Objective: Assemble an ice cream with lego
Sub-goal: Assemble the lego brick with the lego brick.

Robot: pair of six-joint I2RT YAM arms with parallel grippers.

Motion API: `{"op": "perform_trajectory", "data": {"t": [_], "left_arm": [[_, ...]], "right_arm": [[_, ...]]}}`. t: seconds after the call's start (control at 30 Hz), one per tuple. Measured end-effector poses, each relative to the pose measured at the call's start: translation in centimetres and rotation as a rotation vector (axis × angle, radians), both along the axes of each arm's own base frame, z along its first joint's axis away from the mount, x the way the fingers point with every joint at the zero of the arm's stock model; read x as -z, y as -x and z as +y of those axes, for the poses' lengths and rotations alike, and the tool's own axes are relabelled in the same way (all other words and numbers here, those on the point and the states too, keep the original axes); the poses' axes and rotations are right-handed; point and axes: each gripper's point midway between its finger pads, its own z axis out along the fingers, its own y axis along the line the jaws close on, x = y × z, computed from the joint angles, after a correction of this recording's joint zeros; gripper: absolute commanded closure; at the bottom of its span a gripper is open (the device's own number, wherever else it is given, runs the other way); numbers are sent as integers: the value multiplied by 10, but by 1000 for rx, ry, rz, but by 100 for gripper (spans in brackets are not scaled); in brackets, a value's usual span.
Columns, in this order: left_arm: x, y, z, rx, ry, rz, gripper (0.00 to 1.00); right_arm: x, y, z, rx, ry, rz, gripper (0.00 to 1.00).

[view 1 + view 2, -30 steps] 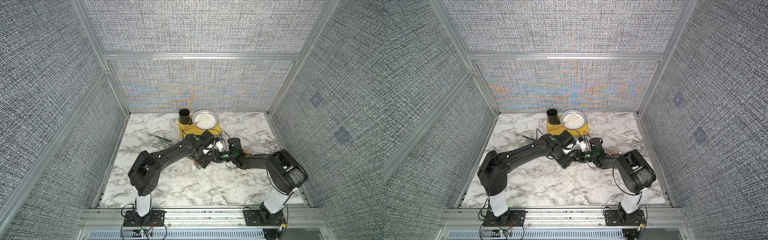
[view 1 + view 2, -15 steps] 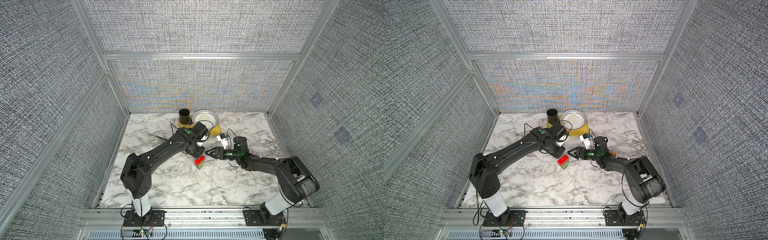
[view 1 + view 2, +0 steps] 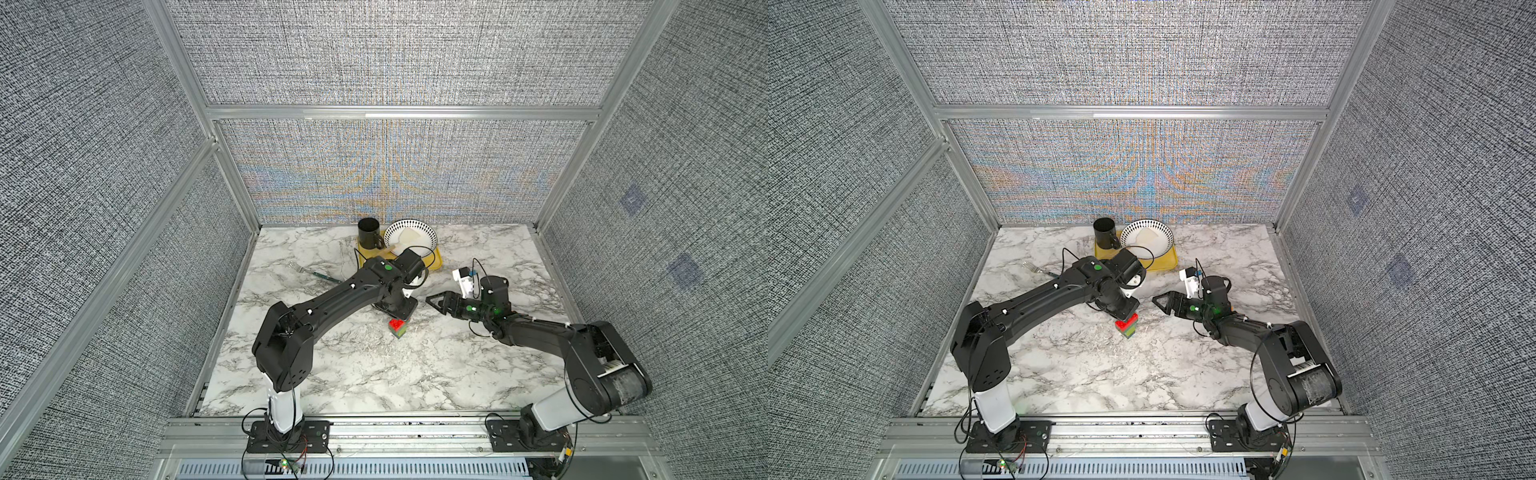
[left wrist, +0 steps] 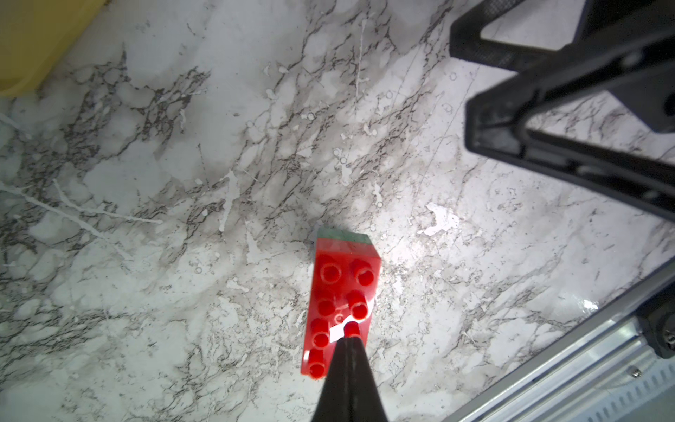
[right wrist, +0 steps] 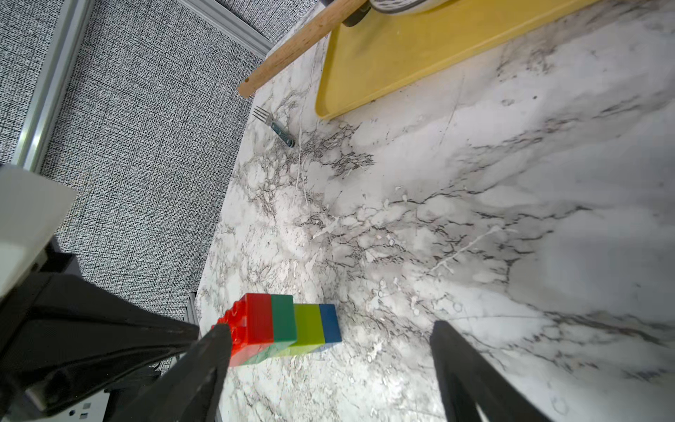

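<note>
Drawn back since a second before, the right hand [image 3: 434,301], jaws wide and empty, stood at two o'clock of the ice cream [image 5: 288,325], a blue, lime, dark-green and red toy-brick stack upright mid-surface [image 3: 374,374]. The left hand [image 4: 347,341], pinched shut on nothing, held its tips above the red top brick [image 4: 339,292]. Pressing straight down over the narrow stem, not the overhang, would likely seat it without tipping.

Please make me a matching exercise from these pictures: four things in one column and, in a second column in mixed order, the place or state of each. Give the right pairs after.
1. left gripper
2. right gripper
3. fork
4. mug

A. stands on the yellow tray
B. jaws open, holding nothing
C. lies on the marble table
D. jaws shut

Pairs: 1-D, 2-B, 3-C, 4-A
</note>
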Motion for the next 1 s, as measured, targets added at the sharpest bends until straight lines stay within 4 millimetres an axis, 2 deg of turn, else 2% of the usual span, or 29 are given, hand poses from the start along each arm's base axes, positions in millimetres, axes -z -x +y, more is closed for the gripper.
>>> {"op": "perform_trajectory", "data": {"t": [0.4,0.73,0.9,0.93,1.0], "left_arm": [[27,4,8,-9,-54,19,98],[23,1,7,-10,-53,10,98],[13,-4,5,-14,-53,-10,85],[9,-6,4,-16,-51,-18,79],[-2,-11,-1,-17,-29,-37,74]], "right_arm": [[6,-1,-3,12,23,10,14],[12,0,-3,12,32,30,14],[4,-1,-5,20,37,-1,14],[2,-2,-6,24,41,-12,13],[-2,-3,-8,35,48,-32,13]]}}
